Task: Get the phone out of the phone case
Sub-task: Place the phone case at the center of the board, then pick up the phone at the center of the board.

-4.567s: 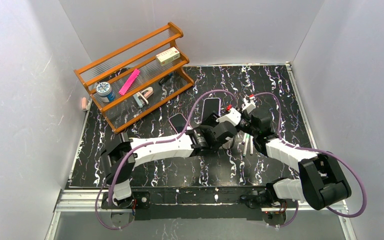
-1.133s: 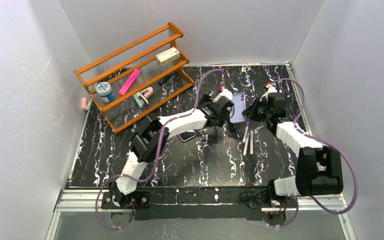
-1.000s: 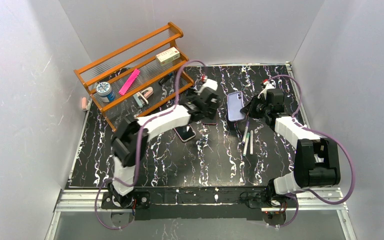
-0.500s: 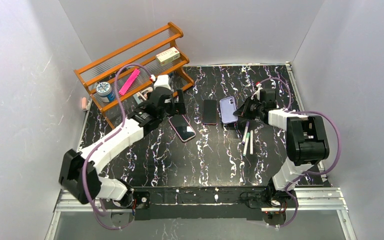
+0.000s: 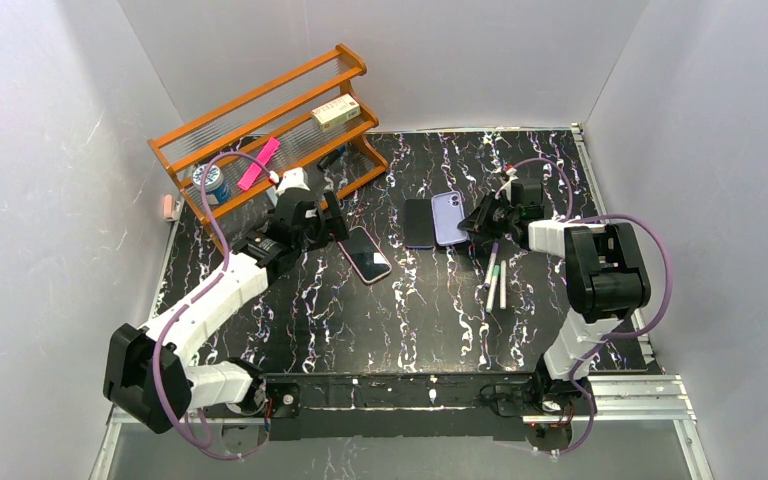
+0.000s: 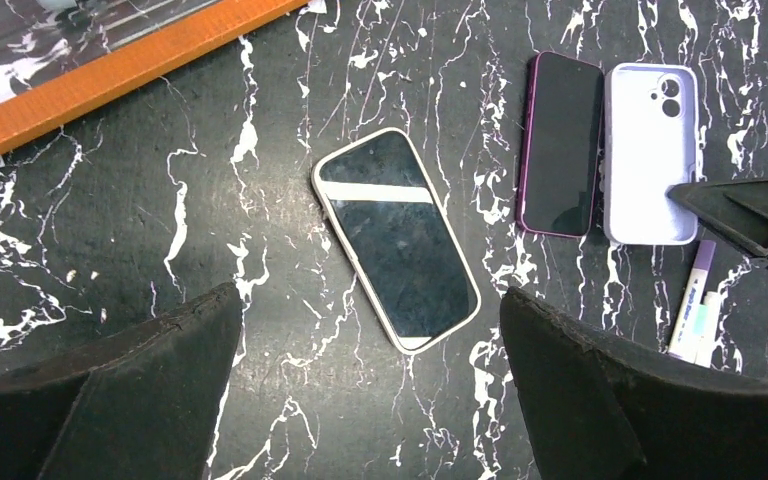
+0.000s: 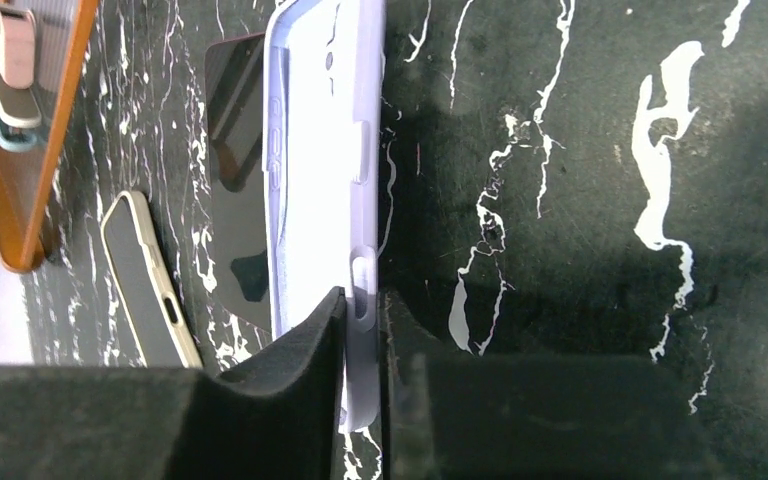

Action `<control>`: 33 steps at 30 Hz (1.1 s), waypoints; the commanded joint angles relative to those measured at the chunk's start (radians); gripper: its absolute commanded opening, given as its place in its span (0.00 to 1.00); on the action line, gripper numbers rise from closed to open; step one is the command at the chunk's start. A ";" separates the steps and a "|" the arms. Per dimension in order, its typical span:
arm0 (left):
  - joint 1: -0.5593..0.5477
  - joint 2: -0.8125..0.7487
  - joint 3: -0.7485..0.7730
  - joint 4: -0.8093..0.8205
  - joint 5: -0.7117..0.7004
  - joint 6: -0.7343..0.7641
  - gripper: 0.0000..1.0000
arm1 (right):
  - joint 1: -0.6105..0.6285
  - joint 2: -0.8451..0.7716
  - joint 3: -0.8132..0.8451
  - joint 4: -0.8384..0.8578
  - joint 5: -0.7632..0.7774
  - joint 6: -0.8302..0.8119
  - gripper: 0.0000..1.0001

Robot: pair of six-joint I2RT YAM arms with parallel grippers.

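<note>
**Phone out, case empty, right pincer on the case**

- Bench (image 5: pixel 410 320): black marble top, everything below sits on it.
- Rack (image 6: pixel 110 78): orange, far-left of the case, small items on its shelves.
- Left pincer (image 6: pixel 368 300): wide open and holding nothing. It hangs left of the case, above the second phone, and touches neither.
- Right pincer (image 7: pixel 362 322): closed narrow on the case's right-hand side wall, one finger inside the shell and one outside.
- Case (image 6: pixel 650 150): lilac, open side up, camera cutout at its far end, nothing in it. Looks to lie flat on the bench; the wrist view can't confirm that the gripped edge is fully down.
- Phone (image 6: pixel 560 145): dark with a purple rim, screen up, flat on the bench. It lies just left of the case and parallel to it. Can't tell whether the two edges touch.
- Second phone (image 6: pixel 395 240): pale bumper, screen up, angled. It lies further left of the case, past the dark phone and a bit nearer the arm bases.
- Pens (image 5: pixel 491 272): three, side by side, near-right of the case, close to the right pincer.
</note>
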 commanded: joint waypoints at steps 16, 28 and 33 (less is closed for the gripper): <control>-0.009 0.162 0.037 -0.004 0.027 -0.141 0.98 | 0.017 -0.147 -0.071 -0.068 0.118 -0.130 0.78; -0.126 0.385 0.180 -0.053 -0.162 -0.124 0.98 | 0.016 -0.543 -0.268 -0.014 0.270 -0.228 0.99; -0.169 0.478 0.221 -0.052 -0.223 -0.192 0.98 | 0.016 -0.710 -0.380 0.083 0.302 -0.237 0.99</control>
